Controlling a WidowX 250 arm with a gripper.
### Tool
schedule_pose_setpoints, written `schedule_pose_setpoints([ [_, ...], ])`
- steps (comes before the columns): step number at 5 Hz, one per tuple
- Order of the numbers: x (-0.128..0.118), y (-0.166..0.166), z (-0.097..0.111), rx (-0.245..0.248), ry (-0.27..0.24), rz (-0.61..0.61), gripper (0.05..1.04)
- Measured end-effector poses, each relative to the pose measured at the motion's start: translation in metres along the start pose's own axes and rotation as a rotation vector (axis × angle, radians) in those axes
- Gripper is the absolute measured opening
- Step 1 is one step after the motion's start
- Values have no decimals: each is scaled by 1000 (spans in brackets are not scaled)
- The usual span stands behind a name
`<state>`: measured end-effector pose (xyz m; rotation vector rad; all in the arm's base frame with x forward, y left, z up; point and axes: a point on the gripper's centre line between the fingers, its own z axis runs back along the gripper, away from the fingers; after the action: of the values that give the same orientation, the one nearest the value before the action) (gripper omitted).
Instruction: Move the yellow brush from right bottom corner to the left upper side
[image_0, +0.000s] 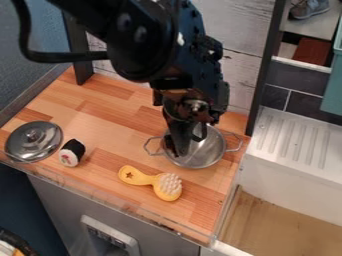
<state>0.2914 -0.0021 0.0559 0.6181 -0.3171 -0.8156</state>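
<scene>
i am hanging my black gripper (184, 146) down over the silver pot (212, 150), with my arm (143, 45) coming in from beyond it at the view's top edge. i cannot tell whether i am keeping the gripper wide or narrow. the yellow brush (139, 177) is lying on the wooden counter (113, 117), in front of the pot and a little to its left in the view. its pale bristles (170, 184) are facing up at the end nearer the pot, and its handle is pointing leftward, away from it. well to the pot's left, the sushi toy (72, 152) is resting just beside the metal lid (33, 141), which is lying farther out with its knob showing on top. the pot is standing upright, its wire handles sticking out on both sides. to its right, the white ribbed drainboard (287, 145) is running past the counter's edge.
</scene>
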Motion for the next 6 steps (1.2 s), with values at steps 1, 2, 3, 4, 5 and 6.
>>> schedule_pose_setpoints([
  [1,-1,-4,-4,-16,13,-8,1001],
  [2,-13,-3,-11,-69,37,16,1001],
  [3,-25,-4,-15,-150,21,2,1001],
  [4,-40,-5,-17,-193,77,-6,1001],
  [5,-50,-16,-32,-312,49,28,1001],
  [6,-54,-33,-31,-390,44,39,1001],
])
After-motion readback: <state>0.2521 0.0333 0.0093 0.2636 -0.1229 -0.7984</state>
